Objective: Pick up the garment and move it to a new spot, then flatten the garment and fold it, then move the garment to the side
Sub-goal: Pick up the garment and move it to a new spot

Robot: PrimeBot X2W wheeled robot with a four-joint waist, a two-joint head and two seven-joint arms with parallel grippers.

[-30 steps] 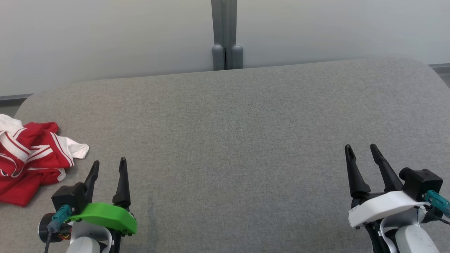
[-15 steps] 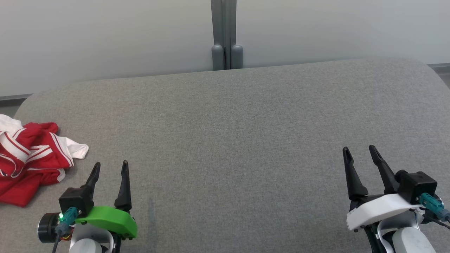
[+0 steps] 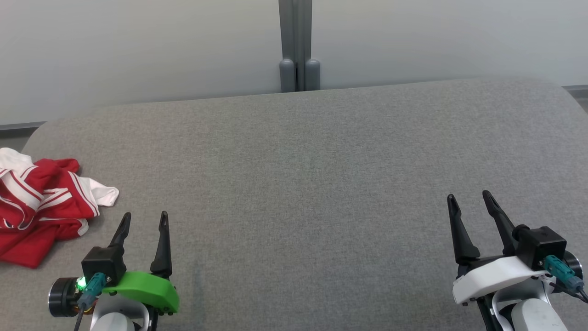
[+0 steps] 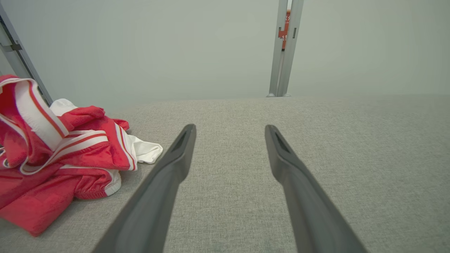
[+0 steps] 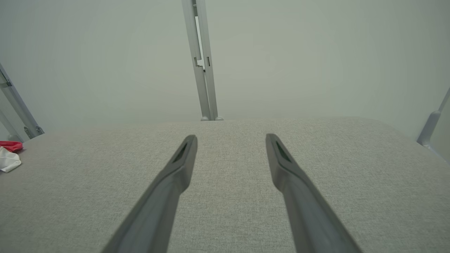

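Note:
A crumpled red garment (image 3: 39, 209) with white stripes and a white part lies at the left edge of the grey padded surface (image 3: 303, 184). In the left wrist view the garment (image 4: 59, 158) sits left of the fingers, apart from them. My left gripper (image 3: 144, 219) stands open at the lower left, just right of the garment, with nothing between its fingers (image 4: 175, 165). My right gripper (image 3: 469, 201) is open and empty at the lower right, far from the cloth. In the right wrist view a bit of the garment (image 5: 8, 154) shows at the far left edge.
A pale wall with a grey upright post (image 3: 297, 46) stands behind the surface's far edge. The surface has rounded corners, and a strip of floor (image 3: 576, 89) shows at the far right. A slanted metal bar (image 4: 21, 59) rises behind the garment.
Both grippers have stayed almost in place. The picture has shifted a little to the right. The garment lies as before.

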